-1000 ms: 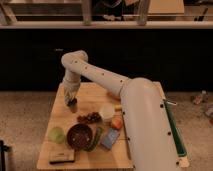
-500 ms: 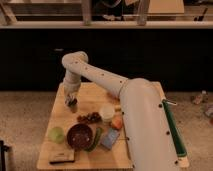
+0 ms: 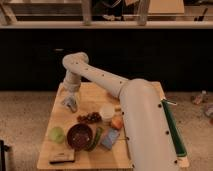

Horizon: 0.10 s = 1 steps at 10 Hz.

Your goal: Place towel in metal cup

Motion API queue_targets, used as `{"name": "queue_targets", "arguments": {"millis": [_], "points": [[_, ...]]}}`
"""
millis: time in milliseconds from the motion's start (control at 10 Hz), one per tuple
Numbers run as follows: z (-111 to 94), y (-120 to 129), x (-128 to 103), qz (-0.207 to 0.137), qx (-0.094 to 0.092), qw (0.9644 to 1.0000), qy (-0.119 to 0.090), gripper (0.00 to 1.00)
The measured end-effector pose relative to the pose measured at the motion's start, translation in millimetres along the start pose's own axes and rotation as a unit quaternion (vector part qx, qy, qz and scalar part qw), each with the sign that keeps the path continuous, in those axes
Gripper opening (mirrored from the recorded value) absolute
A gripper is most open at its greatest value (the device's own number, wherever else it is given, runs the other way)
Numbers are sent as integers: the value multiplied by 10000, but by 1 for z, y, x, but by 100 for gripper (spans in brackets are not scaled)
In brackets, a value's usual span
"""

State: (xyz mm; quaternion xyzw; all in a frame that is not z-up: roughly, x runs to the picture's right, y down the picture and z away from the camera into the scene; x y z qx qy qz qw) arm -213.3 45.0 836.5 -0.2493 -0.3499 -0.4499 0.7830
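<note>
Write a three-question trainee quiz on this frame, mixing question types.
1. True or false: the gripper is over the far left part of the wooden table.
2. Which lies nearest the dark bowl? A) green apple B) white cup C) orange fruit
3. Fill in: the bunch of dark grapes lies just left of the white ____.

Key:
1. True.
2. A. The green apple sits right beside the dark bowl, on its left.
3. cup.
</note>
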Motion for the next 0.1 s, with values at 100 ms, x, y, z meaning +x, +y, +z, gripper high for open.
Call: {"name": "queue_targets", "arguments": {"millis": [100], "points": [[0, 0, 0, -24, 14, 10000, 0, 80]]}}
